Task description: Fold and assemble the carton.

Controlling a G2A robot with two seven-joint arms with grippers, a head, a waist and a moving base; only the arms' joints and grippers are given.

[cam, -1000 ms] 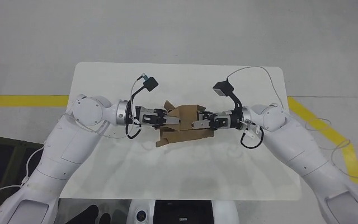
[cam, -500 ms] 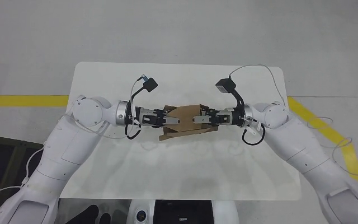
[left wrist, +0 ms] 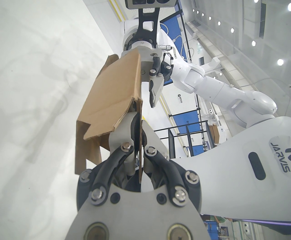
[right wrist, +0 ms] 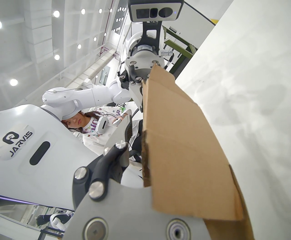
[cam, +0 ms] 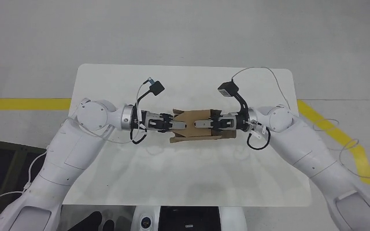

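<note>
White table (cam: 185, 173), rounded corners, stands on pale grey floor (cam: 185, 34). Yellow floor line (cam: 34, 104) runs straight out from table's left side; second yellow strip (cam: 330, 126) angles away at right side. Faint smudges and small specks on tabletop in wrist views. Hall behind: rows of round ceiling lights (right wrist: 56, 13), blue wall panels (left wrist: 181, 34), black metal railing (left wrist: 181, 136), brown box (left wrist: 215, 134) on shelf beyond railing. Dark green frame (right wrist: 181, 47) by table's near left corner.
</note>
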